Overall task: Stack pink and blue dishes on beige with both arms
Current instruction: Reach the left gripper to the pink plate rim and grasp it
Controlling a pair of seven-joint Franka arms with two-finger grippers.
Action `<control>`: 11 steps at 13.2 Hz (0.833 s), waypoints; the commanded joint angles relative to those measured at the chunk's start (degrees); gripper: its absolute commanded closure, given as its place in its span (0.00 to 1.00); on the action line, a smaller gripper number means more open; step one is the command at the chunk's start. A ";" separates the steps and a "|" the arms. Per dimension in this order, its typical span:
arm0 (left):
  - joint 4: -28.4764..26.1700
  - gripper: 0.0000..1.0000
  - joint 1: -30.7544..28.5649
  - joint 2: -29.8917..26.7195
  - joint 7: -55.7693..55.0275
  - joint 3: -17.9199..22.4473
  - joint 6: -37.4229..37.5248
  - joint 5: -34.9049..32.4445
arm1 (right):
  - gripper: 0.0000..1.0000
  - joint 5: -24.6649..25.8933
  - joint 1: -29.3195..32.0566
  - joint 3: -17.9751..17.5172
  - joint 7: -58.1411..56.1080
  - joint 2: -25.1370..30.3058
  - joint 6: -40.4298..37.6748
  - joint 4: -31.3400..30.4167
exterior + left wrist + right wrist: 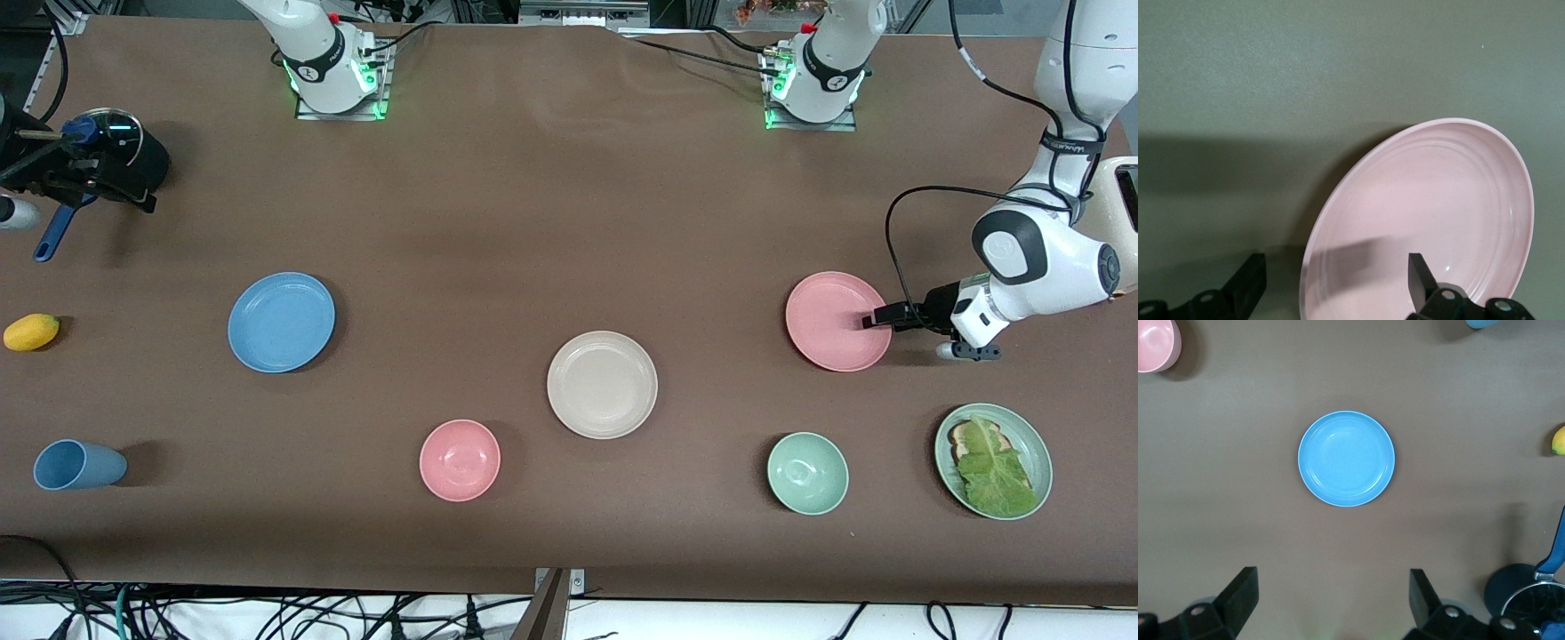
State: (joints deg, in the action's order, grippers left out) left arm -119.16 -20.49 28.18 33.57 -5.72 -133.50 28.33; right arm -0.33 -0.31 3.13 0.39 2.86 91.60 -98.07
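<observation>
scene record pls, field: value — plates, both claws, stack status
pink plate: on the table at the left arm's end, rim between the left claw's fingers
left claw: open, straddling the pink plate's rim, not clamped
blue plate: flat on the table at the right arm's end, untouched
right claw: open, high over the table near the blue plate, holding nothing
beige plate: mid-table, nothing on it
stack: not started

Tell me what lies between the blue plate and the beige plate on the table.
Nothing: in the front view only bare brown table separates the blue plate from the beige plate; the pink bowl sits nearer the camera.
</observation>
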 commanded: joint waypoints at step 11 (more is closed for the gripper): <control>-1.42 1.00 -0.60 -1.81 5.28 -0.08 -0.27 2.17 | 0.00 -0.98 0.57 -0.23 0.49 -0.31 -1.33 1.39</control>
State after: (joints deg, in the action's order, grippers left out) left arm -119.31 -20.74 28.18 36.59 -5.64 -133.66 28.39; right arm -0.33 -0.29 3.14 0.39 2.86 91.58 -98.07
